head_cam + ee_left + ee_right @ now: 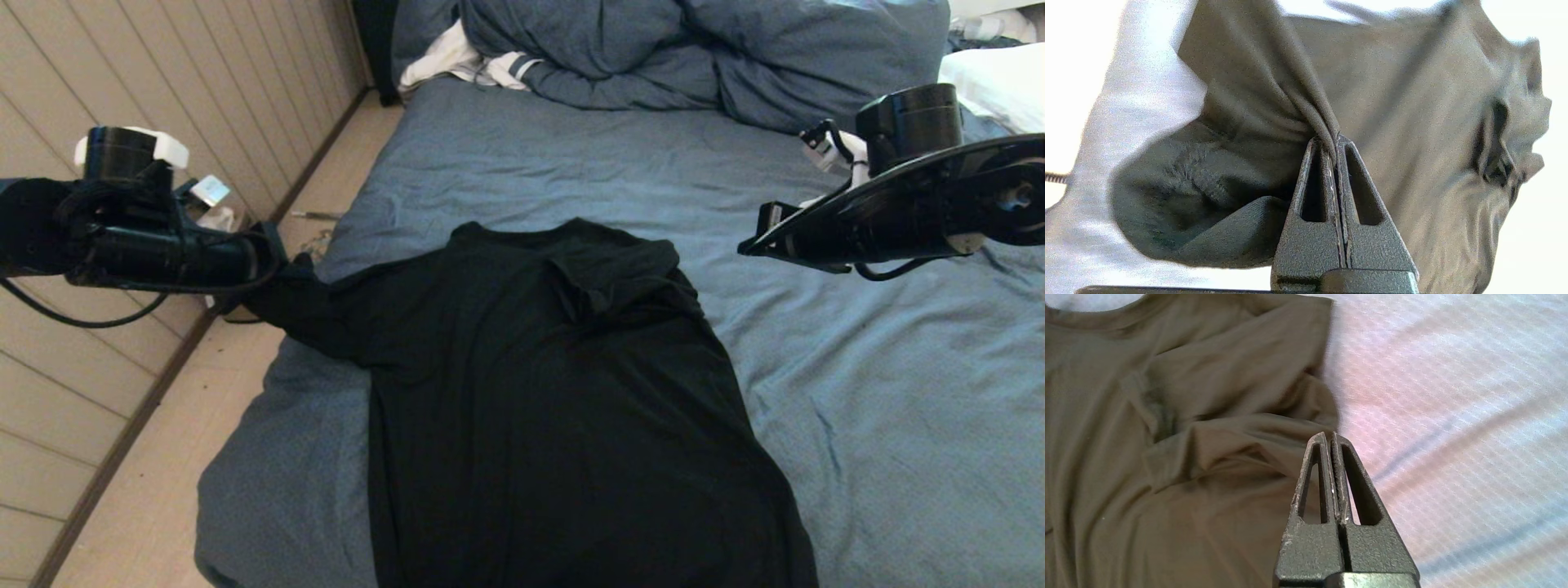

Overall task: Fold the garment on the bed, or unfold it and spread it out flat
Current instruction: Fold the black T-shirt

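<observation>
Plain black garment [555,392], slate-blue bed [882,408], blue duvet [694,49], white pillow [1000,82]

Black short-sleeved T-shirt [563,392] lies plain side up on wrinkled slate-blue bed sheet [898,408], body running toward near edge. Left sleeve stretched out past bed's left edge to left gripper [277,257], which pinches it. Right gripper [755,241] hovers above sheet, right of shirt, apart from it. Bulky blue duvet [694,57] heaped at far end; white stripe-cuffed cloth [465,65] beside it. Pale wood floor [163,490] left.
</observation>
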